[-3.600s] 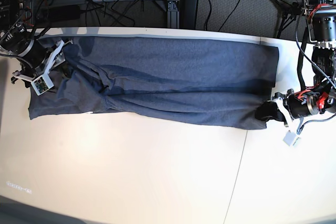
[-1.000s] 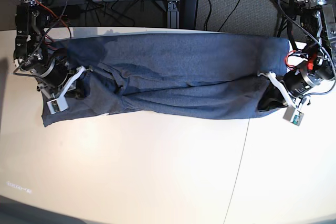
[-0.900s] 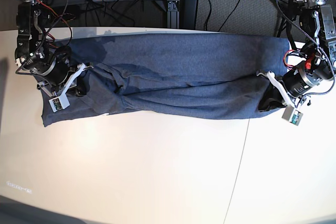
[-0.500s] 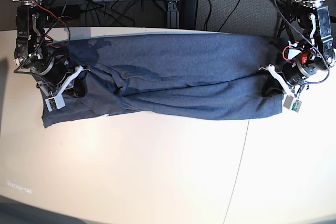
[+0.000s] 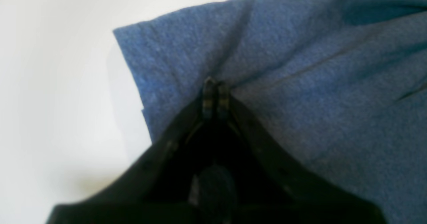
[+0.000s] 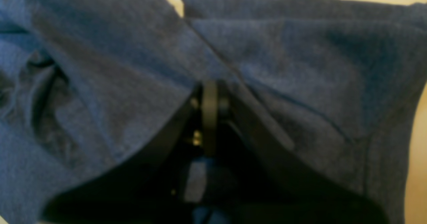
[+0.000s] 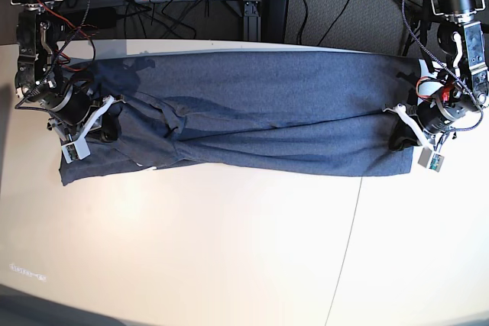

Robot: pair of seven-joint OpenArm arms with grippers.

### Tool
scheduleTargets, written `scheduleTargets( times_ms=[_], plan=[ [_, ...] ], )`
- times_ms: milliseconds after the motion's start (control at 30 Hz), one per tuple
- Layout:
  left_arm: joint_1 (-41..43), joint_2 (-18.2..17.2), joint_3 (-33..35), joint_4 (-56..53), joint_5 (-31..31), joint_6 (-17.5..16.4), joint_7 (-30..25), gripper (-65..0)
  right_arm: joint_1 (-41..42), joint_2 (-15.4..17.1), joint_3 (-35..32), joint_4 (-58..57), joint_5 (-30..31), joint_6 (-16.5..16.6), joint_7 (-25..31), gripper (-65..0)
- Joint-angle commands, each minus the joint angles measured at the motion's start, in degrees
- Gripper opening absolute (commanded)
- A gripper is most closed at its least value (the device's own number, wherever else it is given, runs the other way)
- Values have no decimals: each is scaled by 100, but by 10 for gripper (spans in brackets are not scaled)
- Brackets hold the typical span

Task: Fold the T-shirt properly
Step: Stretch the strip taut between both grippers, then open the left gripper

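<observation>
So far, only one lengthwise fold is seen in the T-shirt [image 7: 260,112], stretched across the table [image 7: 229,250] and pinched at opposite ends by the clenched left gripper [image 7: 399,124] and right gripper [image 7: 107,116]; crosswise folding is judged outstanding.

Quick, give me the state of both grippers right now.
Left gripper: shut, pinching the T-shirt near its edge.
Right gripper: shut, gripping a fold of the T-shirt.
</observation>
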Motion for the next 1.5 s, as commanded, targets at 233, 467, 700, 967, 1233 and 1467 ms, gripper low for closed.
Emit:
scheduleTargets(
  times_ms=[233, 467, 700, 967, 1233, 1467],
  plan=[
    [-94, -76, 732, 42, 146, -132, 4, -650, 31, 122, 46, -2, -411, 66, -144, -650],
    [-345, -72, 1574, 42, 654, -7, -256, -650, 31, 125, 138, -4, -660, 66, -146, -650],
    [-643, -79, 1589, 42, 811, -9, -243, -650, 31, 127, 490, -72, -660, 66, -146, -650],
    [-669, -79, 1521, 42, 868, 260, -138, -650, 31, 302, 579, -437, -461, 68, -144, -650],
    [-682, -83, 769, 44, 866, 315, -111, -650, 31, 299, 579, -483, -323, 68, -144, -650],
    [-813, -245, -37, 52, 433, 503, 203, -650, 31, 297, 579, -483, -269, 68, -144, -650]
  ],
)
